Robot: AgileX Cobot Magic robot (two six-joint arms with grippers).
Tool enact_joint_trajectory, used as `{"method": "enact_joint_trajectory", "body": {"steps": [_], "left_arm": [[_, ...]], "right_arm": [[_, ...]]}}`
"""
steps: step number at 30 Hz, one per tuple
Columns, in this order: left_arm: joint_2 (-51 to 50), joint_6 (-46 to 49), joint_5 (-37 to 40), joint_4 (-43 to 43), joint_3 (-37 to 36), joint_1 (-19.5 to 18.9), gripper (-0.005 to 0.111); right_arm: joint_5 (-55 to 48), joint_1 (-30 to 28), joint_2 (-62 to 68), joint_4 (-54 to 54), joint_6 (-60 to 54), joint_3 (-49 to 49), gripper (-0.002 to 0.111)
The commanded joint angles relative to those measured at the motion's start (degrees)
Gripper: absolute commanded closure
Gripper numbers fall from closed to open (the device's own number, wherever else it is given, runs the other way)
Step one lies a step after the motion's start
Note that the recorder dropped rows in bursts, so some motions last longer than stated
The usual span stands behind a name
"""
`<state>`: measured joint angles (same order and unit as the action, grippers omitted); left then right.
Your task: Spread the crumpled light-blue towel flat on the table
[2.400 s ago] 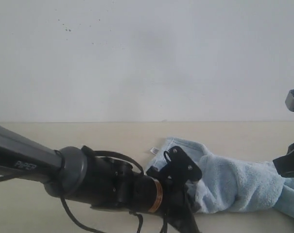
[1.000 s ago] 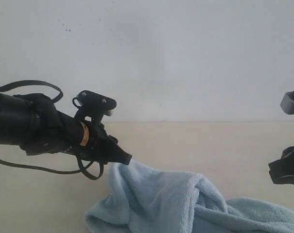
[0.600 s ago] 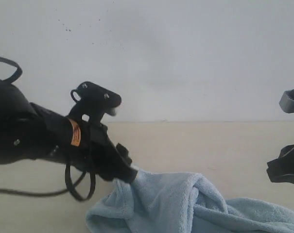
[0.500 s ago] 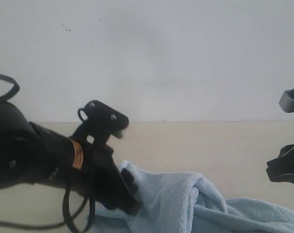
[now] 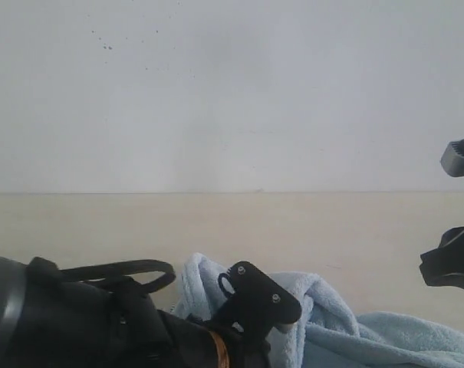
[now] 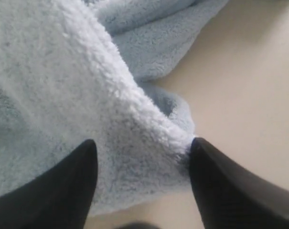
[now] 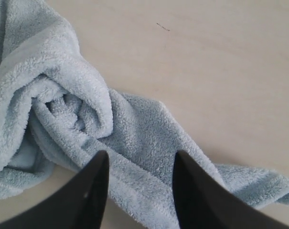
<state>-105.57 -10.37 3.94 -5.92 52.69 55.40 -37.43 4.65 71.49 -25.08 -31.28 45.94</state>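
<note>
Exterior view, left to right. Low at the left: left arm [image 5: 78, 322], a little above the table now, jaws no longer nearly shut at the towel [image 5: 354, 337] as a second ago.

Left wrist view: left gripper [image 6: 142, 157] with jaws wide apart, straddling a thick fold of towel. One fingertip [image 6: 206, 162] touching the fold's edge, nothing pinched so far as can be seen. Reads as a reach for a new grip: open jaws around the fold.

Middle: towel lying on the table [image 5: 293, 222], humped and folded over itself, far from flat.

Right: right gripper [image 5: 450, 264] hanging at the frame edge above the towel's far end, in much the same place as before. Right wrist view: jaws apart, clamped on nothing, poised over a twisted, rolled stretch of towel.

Task barely begun, judging by the bundle. Probably needed next: a fresh grip on an edge at each side, then a pull outward. Risk: dragging the whole bundle along rather than opening it.
</note>
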Motion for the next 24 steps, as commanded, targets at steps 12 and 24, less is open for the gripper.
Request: {"method": "enact_joint_trajectory", "body": {"steps": [12,24], "left_arm": [[-7.0,-2.5,4.1,-0.9,5.8,0.5,0.098],[12.7,-4.3,20.0,-14.7,5.8,-0.7,0.102]], "right_arm": [[1.4,-0.1,0.0,-0.5,-0.8,-0.1,0.067],[2.0,-0.1,0.0,-1.1,-0.8,-0.1,0.066]]}}
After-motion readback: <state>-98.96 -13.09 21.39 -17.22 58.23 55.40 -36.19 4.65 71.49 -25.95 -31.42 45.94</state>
